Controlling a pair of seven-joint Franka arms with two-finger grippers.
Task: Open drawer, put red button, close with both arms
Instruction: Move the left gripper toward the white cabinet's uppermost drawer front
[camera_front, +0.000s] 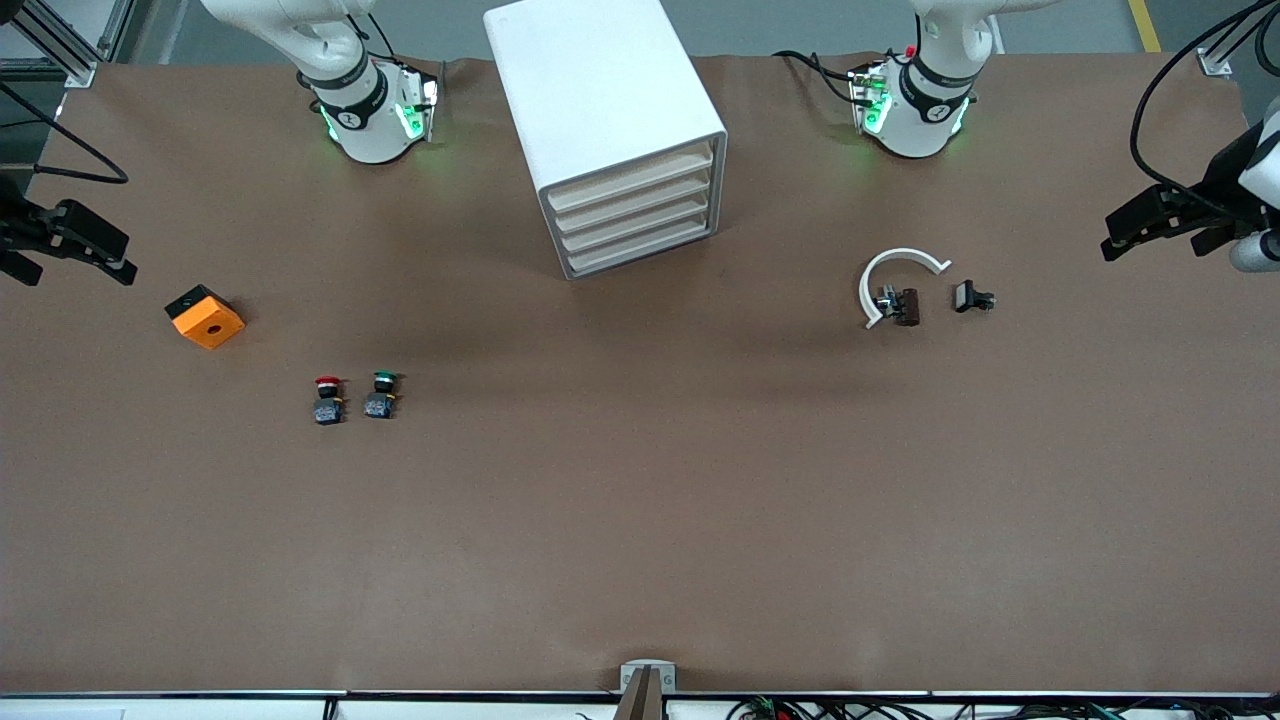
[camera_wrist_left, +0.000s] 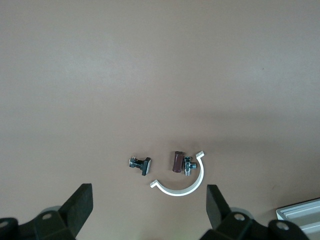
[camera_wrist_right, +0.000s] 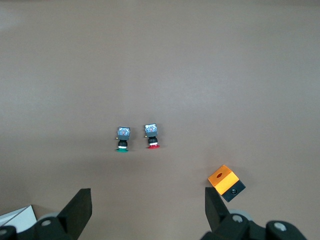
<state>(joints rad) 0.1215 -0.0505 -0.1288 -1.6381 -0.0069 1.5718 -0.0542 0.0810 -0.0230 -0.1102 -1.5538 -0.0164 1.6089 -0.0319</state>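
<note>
Toward the right arm's end of the table, red button (camera_front: 327, 399) lying flat, cap toward the bases, left tool (camera_wrist_left: 150, 207) and right tool (camera_wrist_right: 148, 207) wide, empty

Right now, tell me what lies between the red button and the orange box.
Nothing: in the front view only bare brown table runs from the red button to the orange box. The right wrist view shows the same.

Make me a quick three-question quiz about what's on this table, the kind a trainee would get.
1. True or false: all four drawers of the cabinet are shut.
2. Which lies nearer the orange box: the red button or the green button?
3. What do the left gripper and right gripper hold?

Key: 1. True. 2. The red button. 3. Nothing; both are open, up over the table's ends.
</note>
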